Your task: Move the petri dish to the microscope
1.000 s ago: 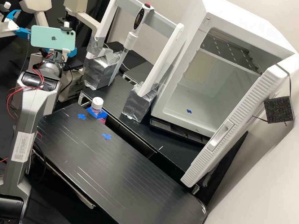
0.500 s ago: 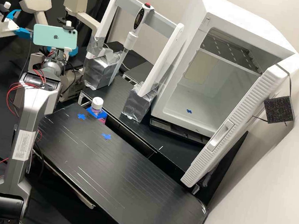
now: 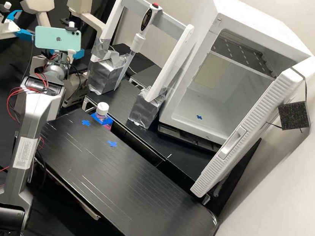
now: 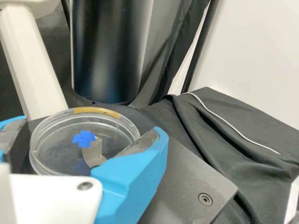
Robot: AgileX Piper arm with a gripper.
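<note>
Wrist view: the gripper [image 4: 89,129] pinches the petri dish [image 4: 60,133] by its sides, at the dark stage [image 4: 180,186]. High view: the microscope [image 3: 80,2] stands toward ten o'clock. Placement appears in hand; next, level seating, then gentle release.

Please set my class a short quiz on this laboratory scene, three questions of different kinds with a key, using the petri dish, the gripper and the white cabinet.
1. True or false: the ribbed door of the boxy white cabinet stands open.
2. Which colour is the small cross seen within the rim of the clear, round petri dish?
a) red
b) green
c) blue
3. Fill in the number: the white gripper has ____ bright blue fingers, one on either side of the dish.

Key: 1 true; 2 c; 3 two
</note>
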